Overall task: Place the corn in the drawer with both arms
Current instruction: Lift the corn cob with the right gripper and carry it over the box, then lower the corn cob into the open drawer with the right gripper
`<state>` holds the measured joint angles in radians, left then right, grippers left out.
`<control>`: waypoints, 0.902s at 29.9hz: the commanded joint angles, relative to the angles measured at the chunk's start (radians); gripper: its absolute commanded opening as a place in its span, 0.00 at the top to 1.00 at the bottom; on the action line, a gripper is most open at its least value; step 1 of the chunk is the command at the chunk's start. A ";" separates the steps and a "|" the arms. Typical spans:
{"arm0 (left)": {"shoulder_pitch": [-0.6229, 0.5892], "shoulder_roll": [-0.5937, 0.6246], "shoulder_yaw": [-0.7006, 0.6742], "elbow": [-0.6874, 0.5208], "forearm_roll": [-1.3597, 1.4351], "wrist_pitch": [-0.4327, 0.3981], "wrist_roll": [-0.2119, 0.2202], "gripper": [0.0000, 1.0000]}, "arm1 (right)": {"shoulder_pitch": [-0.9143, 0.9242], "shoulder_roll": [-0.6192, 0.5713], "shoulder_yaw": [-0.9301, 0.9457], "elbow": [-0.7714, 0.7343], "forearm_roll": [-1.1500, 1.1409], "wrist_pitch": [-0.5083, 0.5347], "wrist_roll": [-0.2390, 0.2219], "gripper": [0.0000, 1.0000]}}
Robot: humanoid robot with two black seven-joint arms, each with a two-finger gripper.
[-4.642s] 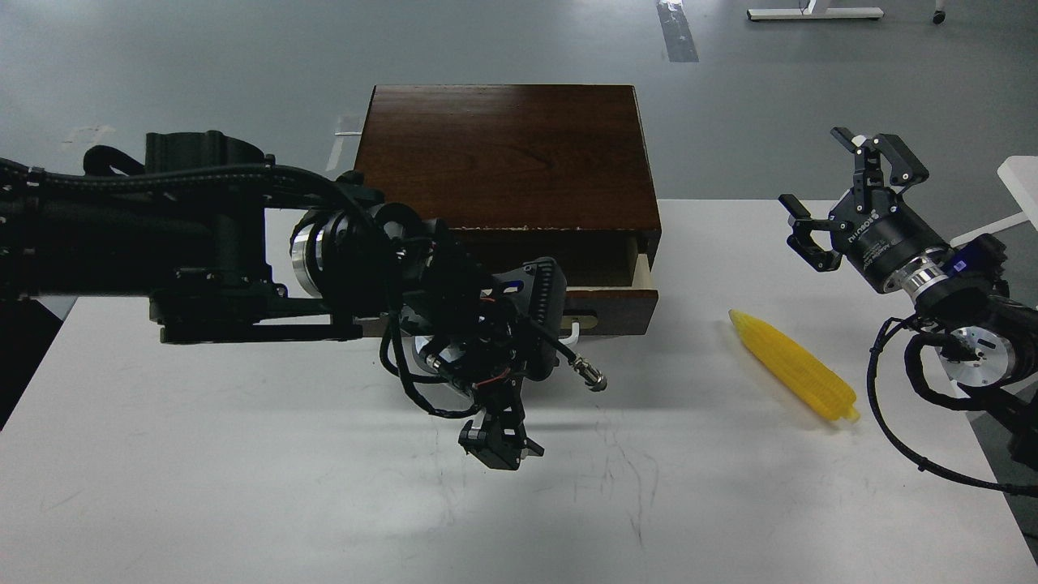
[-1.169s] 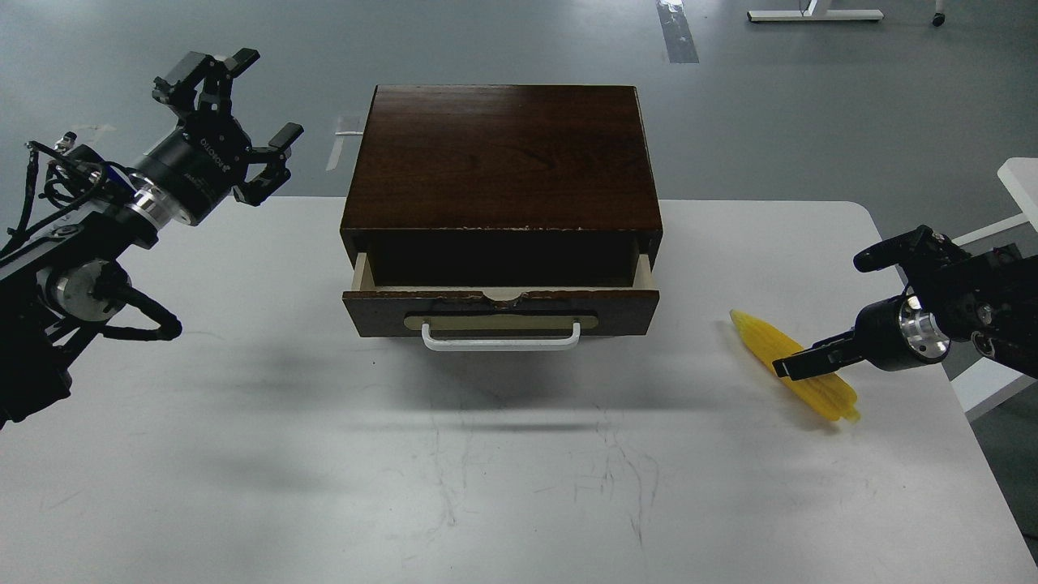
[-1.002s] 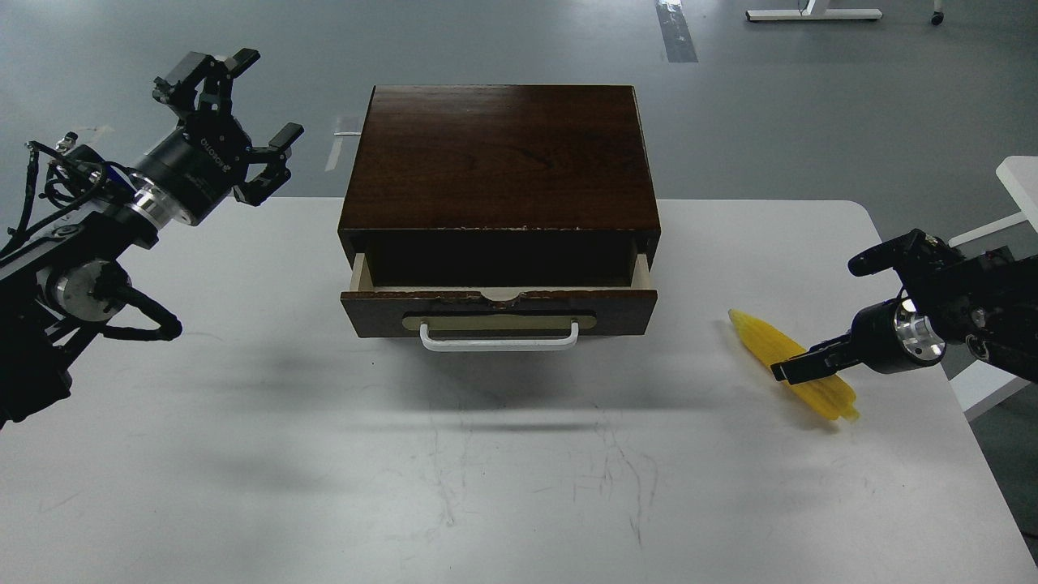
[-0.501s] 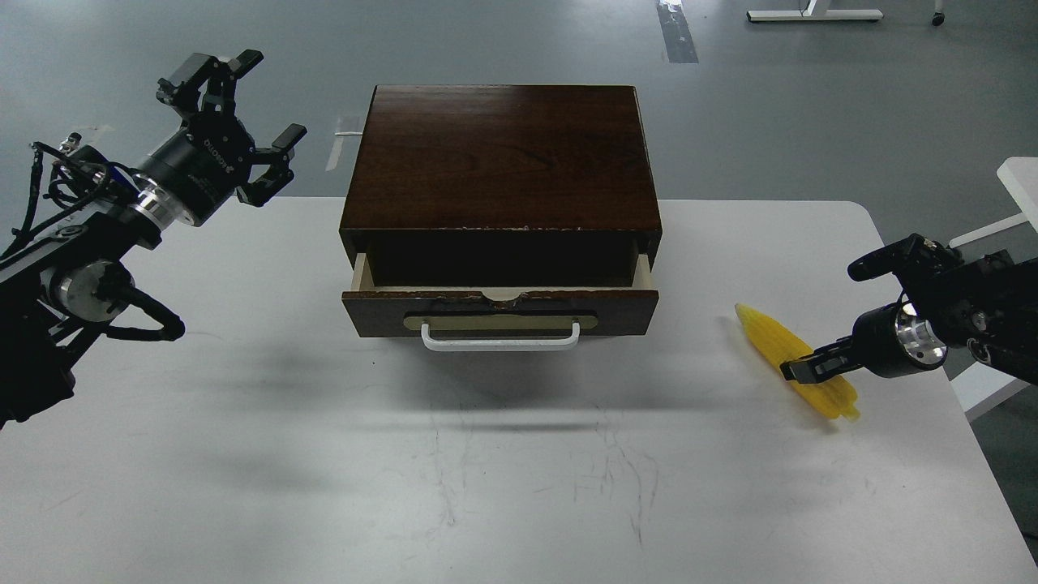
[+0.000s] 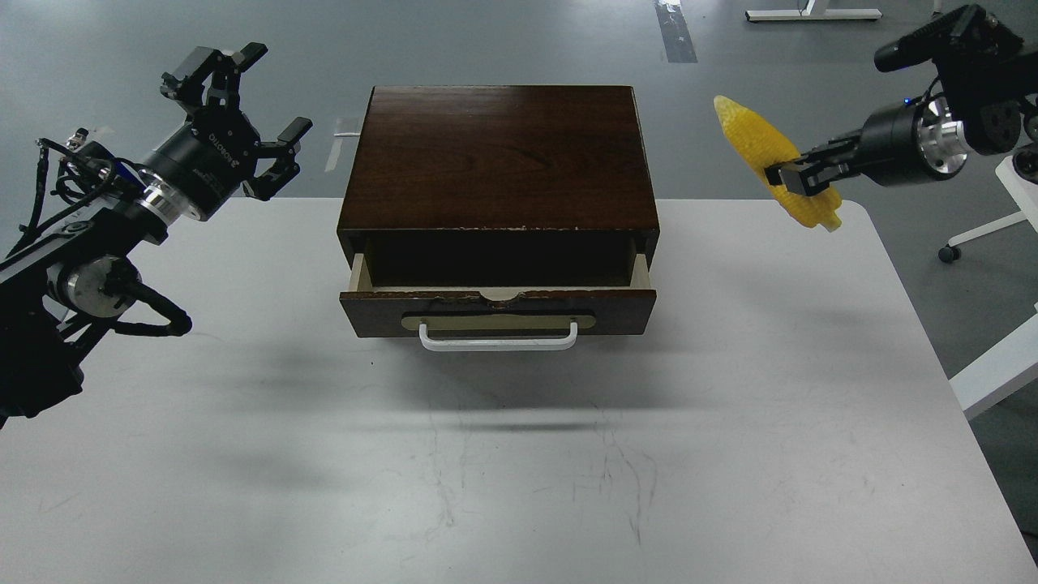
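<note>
The yellow corn (image 5: 758, 146) hangs in the air right of the cabinet, tilted, tip up-left. My right gripper (image 5: 799, 174) is shut on its lower half and holds it well above the white table (image 5: 730, 405). The dark brown cabinet (image 5: 499, 154) stands at the table's back middle. Its drawer (image 5: 498, 304) is pulled partly out, showing pale wood sides and a white bar handle (image 5: 498, 338). The inside looks dark and empty. My left gripper (image 5: 235, 101) is open and empty, raised left of the cabinet.
The table's right edge lies under the right arm (image 5: 924, 134). A white chair or stand base (image 5: 993, 235) sits beyond it on the grey floor. The left arm's body and cables (image 5: 73, 268) hang over the table's left edge.
My right gripper has lifted the corn off the table, up and slightly left, to cabinet-top height. The left arm has moved up and left, away from the drawer. The drawer stays partly open.
</note>
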<state>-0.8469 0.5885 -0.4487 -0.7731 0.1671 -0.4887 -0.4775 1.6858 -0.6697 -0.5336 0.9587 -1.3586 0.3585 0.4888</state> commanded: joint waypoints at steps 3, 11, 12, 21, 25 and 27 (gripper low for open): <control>0.000 0.005 -0.001 0.000 0.000 0.000 0.000 0.02 | 0.170 0.131 -0.016 0.037 -0.005 0.001 0.000 0.98; -0.003 0.008 -0.001 -0.002 -0.001 0.000 -0.001 0.02 | 0.304 0.376 -0.072 0.045 -0.002 -0.016 0.000 0.98; -0.003 0.008 -0.004 -0.003 -0.001 0.000 -0.001 0.02 | 0.313 0.413 -0.077 0.049 -0.004 -0.032 0.000 0.98; -0.004 0.008 -0.008 -0.022 0.000 0.000 0.000 0.02 | 0.367 0.545 -0.169 0.196 -0.019 -0.185 0.000 0.98; -0.004 0.010 -0.008 -0.022 0.002 0.000 0.000 0.02 | 0.373 0.564 -0.206 0.209 -0.077 -0.243 0.000 0.98; -0.004 0.011 -0.008 -0.023 0.002 0.000 0.000 0.02 | 0.373 0.570 -0.221 0.207 -0.099 -0.272 0.000 0.98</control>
<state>-0.8516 0.5969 -0.4565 -0.7947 0.1683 -0.4886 -0.4771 2.0570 -0.1102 -0.7317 1.1642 -1.4242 0.1267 0.4889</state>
